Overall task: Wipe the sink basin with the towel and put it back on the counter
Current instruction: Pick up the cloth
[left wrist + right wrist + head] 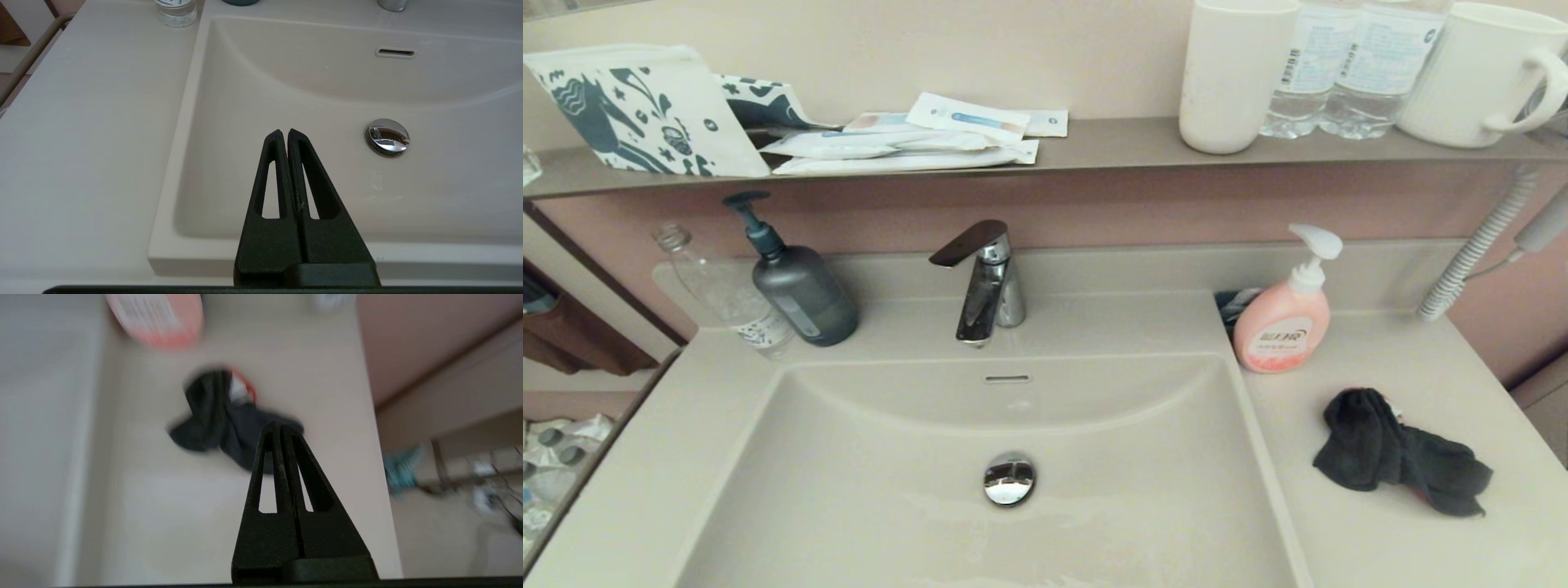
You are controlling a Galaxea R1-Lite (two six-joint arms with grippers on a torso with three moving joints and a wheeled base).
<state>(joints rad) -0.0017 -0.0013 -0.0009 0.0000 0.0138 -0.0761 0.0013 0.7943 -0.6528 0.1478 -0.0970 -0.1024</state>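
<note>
The towel (1401,461) lies crumpled on the counter (1388,539) right of the sink basin (866,482), dark face up with a little coral red showing. The basin holds a chrome drain plug (1009,478) and an overflow slot (1007,378). Neither gripper shows in the head view. In the right wrist view my right gripper (281,425) is shut and empty, hovering above the counter just short of the towel (220,416). In the left wrist view my left gripper (284,133) is shut and empty above the basin's near left part (229,122), left of the drain plug (387,136).
A pink soap pump bottle (1286,314) stands behind the towel. The faucet (984,282), a dark pump bottle (800,290) and a clear bottle (727,294) line the basin's back edge. Cups, water bottles and packets sit on the brown-grey shelf (1094,143). A coiled hose (1474,249) hangs at right.
</note>
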